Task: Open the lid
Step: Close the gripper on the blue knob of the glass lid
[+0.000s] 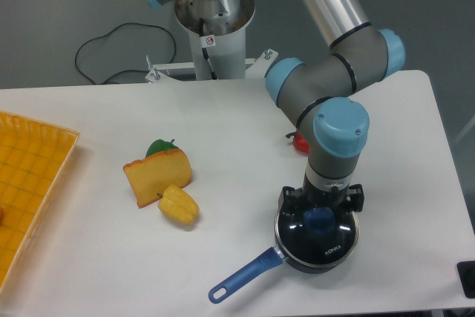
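My gripper (pixel 320 213) hangs straight down over the lid (pixel 326 241), at the blue knob (pixel 320 219) in the middle of it. The black body of the gripper hides the fingertips, so I cannot tell if they are spread or already pressed on the knob. I also cannot tell if they touch it.

The lid is a round glass disc with a metal rim and small white "KONKA" letters. It sits flat on the dark saucepan (pixel 318 263), not yet lifted. The saucepan stands near the front edge of the table (pixel 223 183), towards the right front corner. Its blue handle (pixel 241 276) points to the front left, towards the front edge.

Behind my wrist, a small red thing (pixel 300 141) shows on the table; most of it is hidden by my arm, so I cannot say what it is.

Left of the middle of the table lie three pieces of toy food close together: an orange wedge (pixel 157 175) like cheese, a green piece (pixel 157 146) just behind it and touching it, and a yellow piece (pixel 179 205) just in front of it. At the left edge a yellow tray (pixel 30 183) with a grid pattern is partly in view. A black cable (pixel 111 53) lies behind the table, near the base of my arm (pixel 215 27).
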Tool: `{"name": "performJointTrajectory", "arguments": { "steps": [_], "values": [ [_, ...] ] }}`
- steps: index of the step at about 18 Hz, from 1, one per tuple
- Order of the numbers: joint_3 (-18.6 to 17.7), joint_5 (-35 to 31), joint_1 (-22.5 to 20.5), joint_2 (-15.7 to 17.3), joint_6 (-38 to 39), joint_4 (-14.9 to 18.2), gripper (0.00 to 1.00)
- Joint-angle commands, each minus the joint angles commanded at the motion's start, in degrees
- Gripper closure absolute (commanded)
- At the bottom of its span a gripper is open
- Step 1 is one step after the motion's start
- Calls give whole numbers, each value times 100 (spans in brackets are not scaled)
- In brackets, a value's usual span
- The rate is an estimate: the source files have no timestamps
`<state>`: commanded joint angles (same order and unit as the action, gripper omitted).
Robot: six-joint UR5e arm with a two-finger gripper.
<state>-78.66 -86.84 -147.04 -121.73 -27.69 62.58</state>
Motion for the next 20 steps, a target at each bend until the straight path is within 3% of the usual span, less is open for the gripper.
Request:
{"name": "performJointTrajectory", "arguments": {
  "steps": [8, 11, 12, 14, 18, 20],
  "values": [
    [61, -9, 9, -79, 202, -9, 2],
    [62, 0, 9, -79, 202, -9, 8],
    [62, -9, 9, -79, 202, -9, 15],
    [62, 0, 9, -79, 202, -9, 19],
    [62, 0, 9, -70, 228, -9, 35],
    [62, 0, 18, -70, 228, -9, 37]
  ]
}}
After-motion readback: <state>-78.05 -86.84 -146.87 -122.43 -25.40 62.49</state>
